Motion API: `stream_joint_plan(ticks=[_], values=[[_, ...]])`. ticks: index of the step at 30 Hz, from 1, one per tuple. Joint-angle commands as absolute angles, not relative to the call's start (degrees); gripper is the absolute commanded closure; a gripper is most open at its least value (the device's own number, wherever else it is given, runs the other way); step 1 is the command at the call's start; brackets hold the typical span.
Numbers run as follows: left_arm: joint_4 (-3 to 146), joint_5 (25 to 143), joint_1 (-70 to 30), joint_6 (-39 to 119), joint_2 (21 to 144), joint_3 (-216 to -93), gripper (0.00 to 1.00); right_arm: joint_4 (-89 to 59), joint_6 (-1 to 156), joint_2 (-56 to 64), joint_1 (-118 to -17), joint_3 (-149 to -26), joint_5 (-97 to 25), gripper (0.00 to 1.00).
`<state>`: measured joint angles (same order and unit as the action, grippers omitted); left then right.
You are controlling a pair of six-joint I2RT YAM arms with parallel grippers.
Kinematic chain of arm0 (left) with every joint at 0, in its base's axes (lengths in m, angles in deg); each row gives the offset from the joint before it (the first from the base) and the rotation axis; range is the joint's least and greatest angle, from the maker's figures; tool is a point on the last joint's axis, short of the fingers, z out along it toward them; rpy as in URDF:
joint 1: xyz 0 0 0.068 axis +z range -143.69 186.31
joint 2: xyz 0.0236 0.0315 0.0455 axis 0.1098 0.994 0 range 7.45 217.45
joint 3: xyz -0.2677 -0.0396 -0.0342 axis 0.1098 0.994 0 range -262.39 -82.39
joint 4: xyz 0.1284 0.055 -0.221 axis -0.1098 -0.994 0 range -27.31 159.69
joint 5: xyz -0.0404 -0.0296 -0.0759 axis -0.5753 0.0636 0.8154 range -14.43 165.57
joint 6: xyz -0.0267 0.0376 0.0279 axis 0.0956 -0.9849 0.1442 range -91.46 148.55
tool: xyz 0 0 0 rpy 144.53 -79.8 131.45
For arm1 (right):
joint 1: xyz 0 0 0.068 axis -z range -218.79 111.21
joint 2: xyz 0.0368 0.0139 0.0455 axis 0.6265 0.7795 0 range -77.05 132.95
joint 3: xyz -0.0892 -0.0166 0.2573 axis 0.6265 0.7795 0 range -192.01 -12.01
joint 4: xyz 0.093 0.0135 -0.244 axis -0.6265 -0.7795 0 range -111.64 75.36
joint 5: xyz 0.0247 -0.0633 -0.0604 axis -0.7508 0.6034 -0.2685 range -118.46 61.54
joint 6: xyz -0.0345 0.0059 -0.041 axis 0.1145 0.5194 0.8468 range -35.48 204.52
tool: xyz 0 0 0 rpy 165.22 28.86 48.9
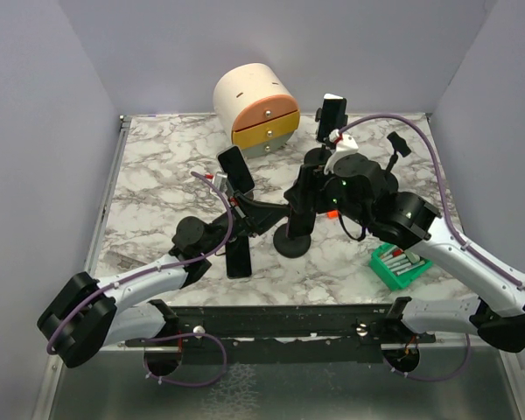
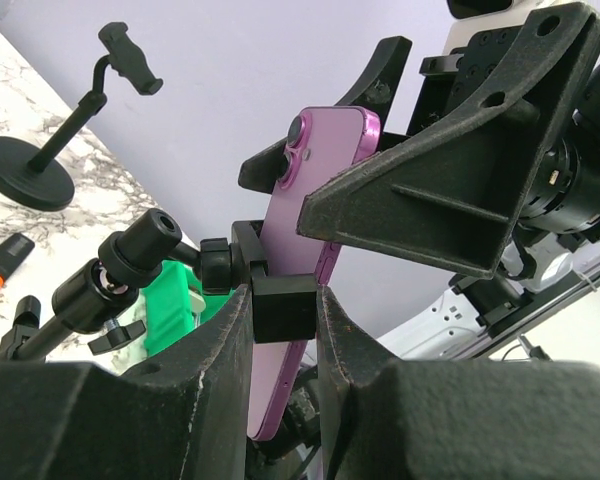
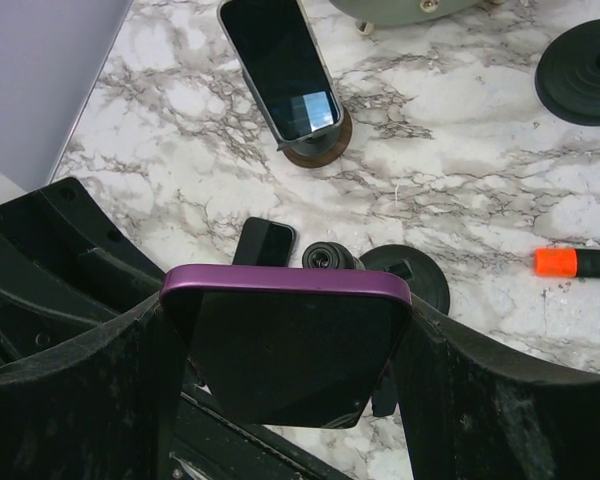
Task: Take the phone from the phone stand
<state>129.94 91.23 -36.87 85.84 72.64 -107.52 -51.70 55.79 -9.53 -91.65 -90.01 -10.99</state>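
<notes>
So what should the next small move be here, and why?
Probably the right gripper should slide the phone lengthwise out of the clamp. Its fingers press both edges of the phone, the left gripper braces the clamp from both sides, and the phone sits in it, not yet freed.

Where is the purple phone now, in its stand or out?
In. The phone sits in the clamp of its stand; the right gripper grips its upper end.
</notes>
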Motion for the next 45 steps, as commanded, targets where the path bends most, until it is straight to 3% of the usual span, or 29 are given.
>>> stream_joint_plan(ticks=[1, 26, 29, 33, 39, 45], values=[[130.1, 89.2, -35.1, 86.4, 73.7, -106.0, 1.0, -51.3, 55.3, -12.7, -91.5, -89.1, -14.8, 1.0], [129.5, 94.6, -35.0, 84.8, 77.8, -108.2, 0.98, -40.8, 53.9, -15.8, -91.5, -91.1, -28.2, 1.0], [129.2, 95.0, -35.0, 84.7, 77.2, -108.5, 0.86, -39.1, 54.0, -16.7, -91.5, -92.2, -31.3, 1.0], [127.3, 95.4, -35.1, 84.2, 75.8, -109.6, 0.59, -38.5, 54.8, -18.1, -91.5, -93.9, -32.2, 1.0], [116.8, 93.4, -35.1, 80.4, 69.6, -113.1, 0.32, -41.0, 56.8, -19.8, -91.5, -96.4, -29.6, 1.0], [101.9, 85.1, -35.0, 71.2, 59.1, -116.1, 0.16, -42.9, 57.9, -21.2, -91.5, -96.4, -25.4, 1.0]])
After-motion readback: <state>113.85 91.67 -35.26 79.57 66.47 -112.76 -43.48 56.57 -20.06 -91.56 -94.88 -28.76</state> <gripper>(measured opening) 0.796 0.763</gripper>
